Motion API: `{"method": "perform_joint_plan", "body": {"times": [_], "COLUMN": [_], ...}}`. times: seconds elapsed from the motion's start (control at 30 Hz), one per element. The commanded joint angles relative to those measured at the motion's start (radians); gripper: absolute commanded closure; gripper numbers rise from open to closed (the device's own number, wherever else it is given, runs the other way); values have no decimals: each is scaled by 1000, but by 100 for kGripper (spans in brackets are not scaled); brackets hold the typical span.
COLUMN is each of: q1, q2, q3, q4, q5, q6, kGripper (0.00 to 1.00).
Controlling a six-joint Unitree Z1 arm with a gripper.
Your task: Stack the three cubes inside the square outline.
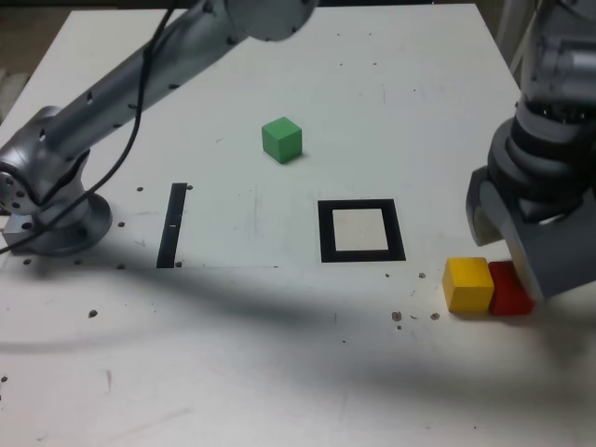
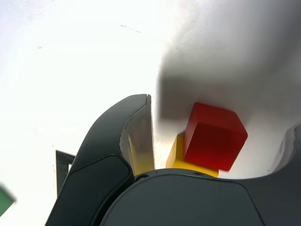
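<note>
Jaws gaping wide around the red cube (image 2: pixel 214 135), gripping nothing yet. It touches the yellow cube (image 1: pixel 467 284), at roughly 4 o'clock from the square outline (image 1: pixel 361 230). Looks light, rigid, matte; I'd pinch its flat free sides.

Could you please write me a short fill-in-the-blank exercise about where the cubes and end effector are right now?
1. The cube standing alone is ____.
2. The yellow cube touches the ____ cube.
3. The square outline holds ____ cubes.
4. The end effector is ____, its jaws either side of the red cube.

Answers: green; red; no; open
</note>
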Motion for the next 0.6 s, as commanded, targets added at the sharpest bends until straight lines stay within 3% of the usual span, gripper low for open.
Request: {"method": "perform_joint_plan", "body": {"times": [0.0,0.4,0.57], "q1": [-7,-21,-26], "q2": [16,55,57], "q3": [-11,-43,-53], "q4": [-7,-26,-31], "q5": [4,20,26], "q6": [2,-16,-23], "kGripper": [6,18,33]}}
